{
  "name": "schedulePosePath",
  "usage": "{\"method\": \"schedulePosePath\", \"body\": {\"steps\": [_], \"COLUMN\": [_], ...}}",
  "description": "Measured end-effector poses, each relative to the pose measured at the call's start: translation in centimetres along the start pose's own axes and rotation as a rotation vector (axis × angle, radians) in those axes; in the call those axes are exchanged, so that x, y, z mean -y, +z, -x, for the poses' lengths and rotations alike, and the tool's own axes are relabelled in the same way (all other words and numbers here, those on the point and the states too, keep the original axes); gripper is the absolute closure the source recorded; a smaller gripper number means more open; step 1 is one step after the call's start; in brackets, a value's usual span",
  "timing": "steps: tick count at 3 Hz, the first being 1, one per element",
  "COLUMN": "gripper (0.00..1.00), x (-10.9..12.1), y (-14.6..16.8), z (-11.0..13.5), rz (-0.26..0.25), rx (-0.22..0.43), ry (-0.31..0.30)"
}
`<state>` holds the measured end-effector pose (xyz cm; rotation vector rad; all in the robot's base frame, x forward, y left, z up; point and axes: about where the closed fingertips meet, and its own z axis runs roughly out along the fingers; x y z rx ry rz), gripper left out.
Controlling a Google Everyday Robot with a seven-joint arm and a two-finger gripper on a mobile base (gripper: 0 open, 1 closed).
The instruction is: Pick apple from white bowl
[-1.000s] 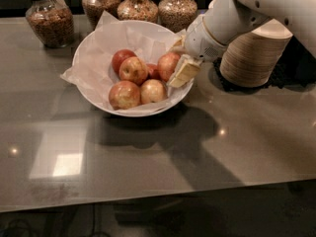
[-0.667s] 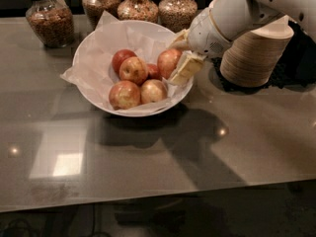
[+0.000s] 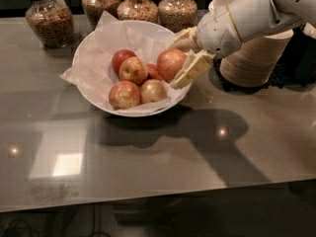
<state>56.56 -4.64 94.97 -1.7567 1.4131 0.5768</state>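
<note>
The white bowl [image 3: 89, 48], lined with crinkled white paper, stands on the glossy table at the back centre. It holds several apples. The red-orange apple [image 3: 170, 64] sits at the bowl's right side, a little higher than the others. My gripper [image 3: 185, 57] reaches in from the right over the bowl's right rim. One tan finger lies behind the apple and the other finger [image 3: 193, 70] in front of it, gripping it. A darker red apple [image 3: 122, 58] and paler apples [image 3: 133, 69] lie to its left.
A stack of tan disposable bowls [image 3: 256, 53] stands just right of the white bowl, behind my arm. Several glass jars of grain [image 3: 49, 21] line the table's back edge. The table's front edge runs along the bottom.
My arm has shifted slightly up and to the right. The fingers stay around the red-orange apple, which has risen slightly with them. The other apples have not moved.
</note>
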Motion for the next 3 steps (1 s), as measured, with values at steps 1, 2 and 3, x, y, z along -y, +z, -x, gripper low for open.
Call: {"method": "schedulePosePath", "body": {"steps": [1, 2, 3], "gripper": [1.00, 1.00, 1.00], "x": [-2.3, -4.9, -4.9], "y": [-1.3, -3.2, -3.2], "z": [3.0, 7.0, 7.1], "rz": [0.001, -0.022, -0.022], "rx": [0.113, 0.188, 0.188], "ry": [-0.043, -0.131, -0.132]}}
